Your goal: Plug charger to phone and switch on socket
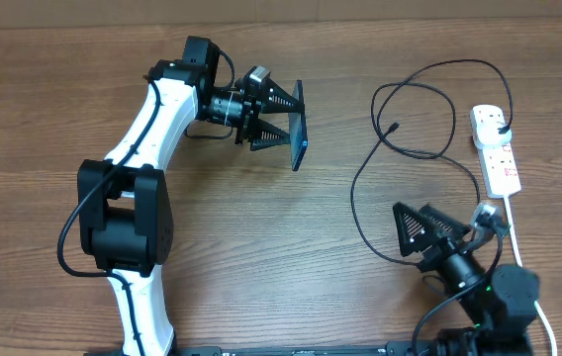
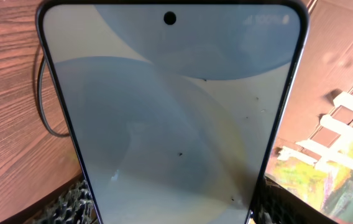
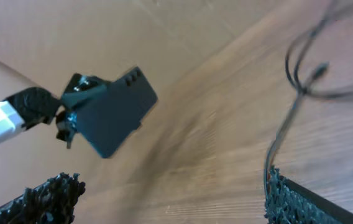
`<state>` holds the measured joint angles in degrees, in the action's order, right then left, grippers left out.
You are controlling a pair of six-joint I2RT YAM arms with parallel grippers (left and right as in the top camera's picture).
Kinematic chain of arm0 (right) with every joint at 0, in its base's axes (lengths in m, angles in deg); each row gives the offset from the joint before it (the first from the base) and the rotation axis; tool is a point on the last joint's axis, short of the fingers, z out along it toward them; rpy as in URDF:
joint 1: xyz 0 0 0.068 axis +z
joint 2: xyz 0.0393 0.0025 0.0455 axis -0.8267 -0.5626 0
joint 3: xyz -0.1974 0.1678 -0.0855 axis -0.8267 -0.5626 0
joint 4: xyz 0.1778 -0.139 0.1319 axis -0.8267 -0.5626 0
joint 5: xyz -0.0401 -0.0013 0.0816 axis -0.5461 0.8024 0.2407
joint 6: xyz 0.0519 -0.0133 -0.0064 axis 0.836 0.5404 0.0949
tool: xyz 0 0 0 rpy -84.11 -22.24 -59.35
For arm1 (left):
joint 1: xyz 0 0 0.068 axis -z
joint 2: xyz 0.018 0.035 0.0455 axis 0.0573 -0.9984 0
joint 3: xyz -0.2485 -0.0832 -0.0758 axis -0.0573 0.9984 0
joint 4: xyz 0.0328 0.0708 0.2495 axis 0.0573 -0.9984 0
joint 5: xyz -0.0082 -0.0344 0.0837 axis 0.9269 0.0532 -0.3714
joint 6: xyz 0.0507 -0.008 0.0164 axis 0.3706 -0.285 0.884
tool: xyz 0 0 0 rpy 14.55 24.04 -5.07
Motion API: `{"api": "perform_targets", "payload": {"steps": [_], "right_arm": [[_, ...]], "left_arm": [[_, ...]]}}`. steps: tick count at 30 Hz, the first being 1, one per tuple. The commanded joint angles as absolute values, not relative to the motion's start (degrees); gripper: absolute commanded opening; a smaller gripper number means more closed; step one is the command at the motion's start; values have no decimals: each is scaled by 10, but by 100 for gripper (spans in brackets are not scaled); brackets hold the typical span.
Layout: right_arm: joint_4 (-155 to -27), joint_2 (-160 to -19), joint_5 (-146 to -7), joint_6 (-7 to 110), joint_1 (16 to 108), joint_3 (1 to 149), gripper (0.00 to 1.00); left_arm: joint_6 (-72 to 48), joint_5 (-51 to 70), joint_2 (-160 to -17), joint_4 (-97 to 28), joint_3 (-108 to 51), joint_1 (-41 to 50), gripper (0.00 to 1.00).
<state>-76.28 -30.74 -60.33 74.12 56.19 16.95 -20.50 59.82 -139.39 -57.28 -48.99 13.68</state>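
My left gripper (image 1: pixel 279 117) is shut on the phone (image 1: pixel 299 126) and holds it on edge above the table at upper middle. In the left wrist view the phone's pale blue-grey screen (image 2: pixel 170 106) fills the frame between my fingers (image 2: pixel 170 214). The right wrist view shows the phone's dark back (image 3: pixel 111 115). The black charger cable (image 1: pixel 360 188) loops over the table, its connector tip (image 1: pixel 394 128) lying free and its plug head (image 1: pixel 499 123) in the white socket strip (image 1: pixel 497 153). My right gripper (image 1: pixel 415 237) is open and empty (image 3: pixel 170 199), with the cable (image 3: pixel 282 134) beside its right finger.
The strip's thick white cord (image 1: pixel 515 237) runs down past my right arm. The left wrist view shows a brown cardboard wall (image 2: pixel 344 37) and colourful clutter (image 2: pixel 325 168) beyond the phone. The table is brown wood (image 1: pixel 261 247).
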Motion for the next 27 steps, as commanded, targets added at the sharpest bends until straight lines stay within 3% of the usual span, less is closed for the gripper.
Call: {"api": "perform_targets", "payload": {"steps": [1,8,15,21,27], "right_arm": [[-779,-394,-602,657,561,266,99],[-787,-573,-611,613,632,403,99],[-838,-701,-839,614,839,494,99],[-828,-755,-979,614,987,515,100],[-789,-757,-967,618,1025,515,100]], "left_arm": [[-207,632,-1391,-570,-509,137,64],[-207,632,-1391,-570,-509,137,64],[-207,632,-1391,-570,-509,137,64],[-207,632,-1391,-570,-509,137,64],[-207,632,-1391,-570,-509,137,65]]}}
